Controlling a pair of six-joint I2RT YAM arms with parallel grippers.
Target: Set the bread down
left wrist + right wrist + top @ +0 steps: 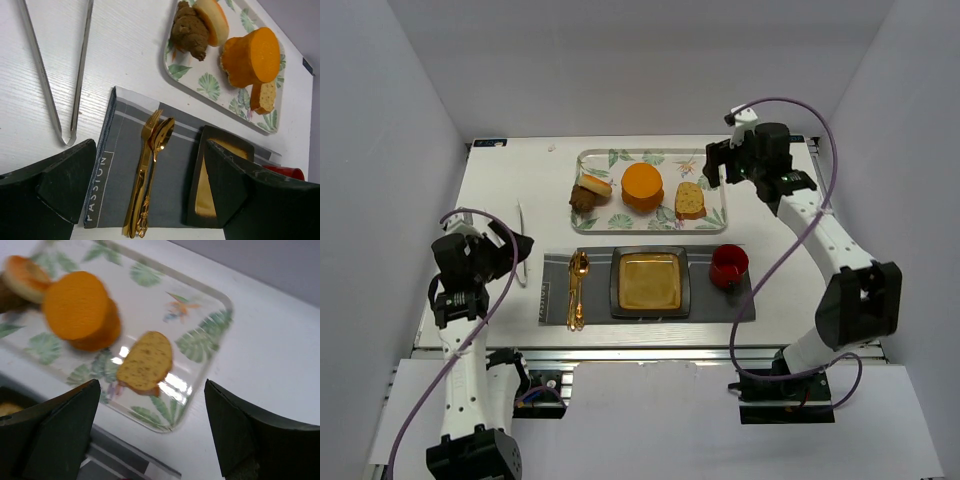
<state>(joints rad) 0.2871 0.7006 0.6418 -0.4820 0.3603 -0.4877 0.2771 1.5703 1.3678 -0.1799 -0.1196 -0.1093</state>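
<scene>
While both arms hang over the white counter (500, 190) with nothing held, the speckled tan bread slice (146, 361) lies at the 3 o'clock end of the leaf-patterned rectangular tray (620, 160), below and to the left of the right tool (151, 385), whose jaws stand wide and released. The left tool (150, 145), equally released, hovers at 9 o'clock near the thin metal tongs (68, 137). Trouble could come several ways. The slice looks soft, so a hard squeeze may crush or tear it, and it rests low on a glossy tray, so fingertips could skate and push it away. At its 10 o'clock sits the round orange cake (642, 185), close enough for a descending finger to knock. Further round at 9 o'clock, the tray also holds a brown lumpy pastry (583, 198) touching a pale round bun (597, 185). At 6 o'clock from the tray, the black square plate (617, 300) on a grey placemat (552, 290) shows only a glossy amber centre and is probably the bread's destination. A careless carry could clip the red cup (729, 265) at the plate's 3 o'clock, its contents not discernible. A gold fork and spoon (576, 290) lie at the plate's 9 o'clock.
</scene>
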